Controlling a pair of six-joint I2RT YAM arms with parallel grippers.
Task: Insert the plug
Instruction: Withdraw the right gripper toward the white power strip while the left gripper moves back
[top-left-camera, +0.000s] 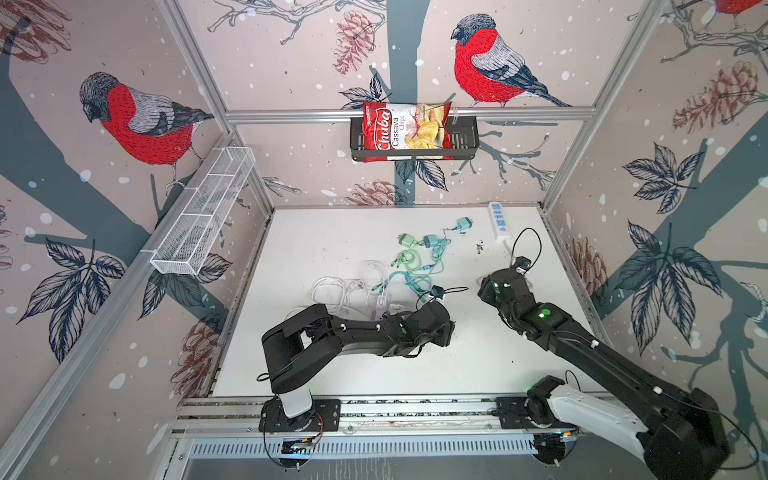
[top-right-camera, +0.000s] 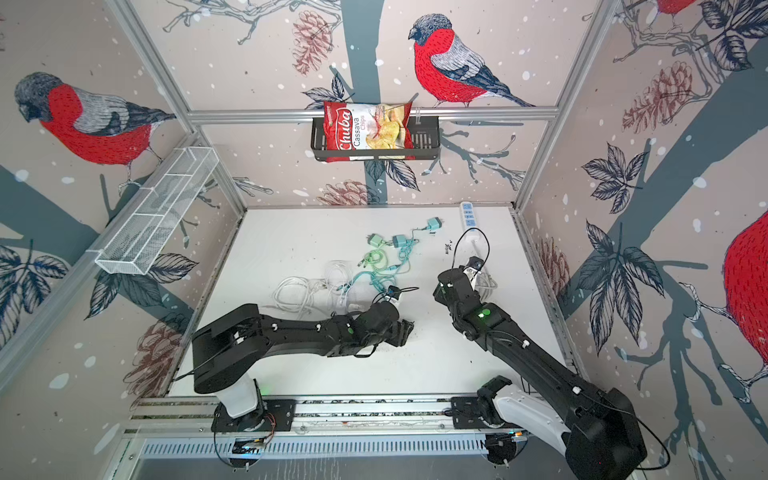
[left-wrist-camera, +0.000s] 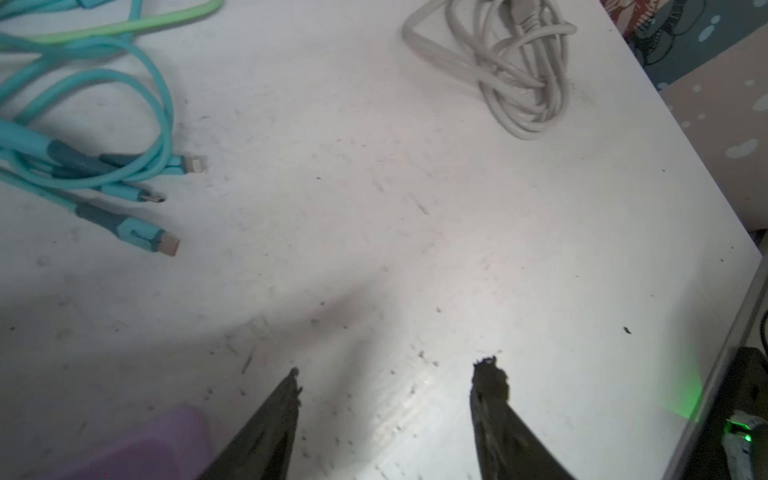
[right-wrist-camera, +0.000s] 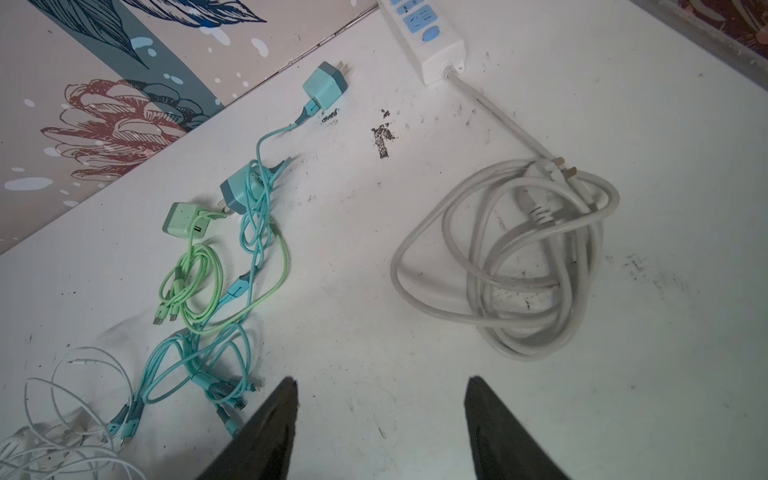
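Scanning both top views: left arm (top-left-camera: 353, 328) lies low across the white table (top-left-camera: 332, 232). Right arm (top-left-camera: 540, 316) stretches toward the far right corner. Power strip (top-left-camera: 499, 220) lies there by the back edge. Teal charger plug (top-left-camera: 463, 224) rests near the strip, apart from it, not inserted.

Left wrist view: left gripper (left-wrist-camera: 390, 386) jaws spread wide, nothing between them, bare scuffed table ahead. Teal cable ends (left-wrist-camera: 137, 199) lie ahead, out to one side of the jaws. Coiled white cord (left-wrist-camera: 511, 70) lies farther ahead on the opposite side. Blurred purple shape (left-wrist-camera: 145, 449) close beside one finger; cannot tell what it is.

Right wrist view: right gripper (right-wrist-camera: 380, 386) jaws wide apart, holding nothing. Strip is far ahead of the jaws, its cord coiled between. Teal plug lies flat, well ahead, prongs turned toward the strip. Second teal charger (right-wrist-camera: 237, 191) and green charger (right-wrist-camera: 185, 220) sit nearer the jaws, cables tangled. Thin white cables (right-wrist-camera: 62, 395) lie outside one finger.
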